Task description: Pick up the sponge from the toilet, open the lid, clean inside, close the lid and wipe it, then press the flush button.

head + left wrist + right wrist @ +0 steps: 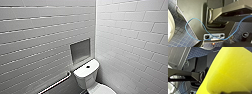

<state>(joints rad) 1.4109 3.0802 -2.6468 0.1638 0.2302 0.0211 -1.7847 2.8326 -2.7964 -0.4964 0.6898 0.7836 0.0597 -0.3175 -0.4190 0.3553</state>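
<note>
Yellow foam crowds the right wrist view: the sponge point(228, 69) is clamped in the right gripper point(231, 92), a dark edge of which shows just under the block. The sponge is held clear of the ground. Behind it stand the robot's own dark base and a jointed arm, and beyond those lies a floor point(198, 52) of small blue tiles.

On the other side, the left gripper point(218, 45) hangs low beside the robot's grey body — whether it is apart or together cannot be told. A thin blue cable point(193, 25) loops across that body above the same blue tiling, and a curved white rim point(169, 25) shows at the frame's edge.

From the head camera, the toilet point(86, 77) stands in a corner of white-tiled walls point(130, 37). The flush button point(88, 66) sits dark and round in the middle of the tank top. The lid point(103, 89) appears down over the bowl — only its rear part shows at the lower edge. A recessed niche point(80, 51) is set in the wall just above the tank, and a metal grab bar point(56, 83) runs along the wall beside it.
</note>
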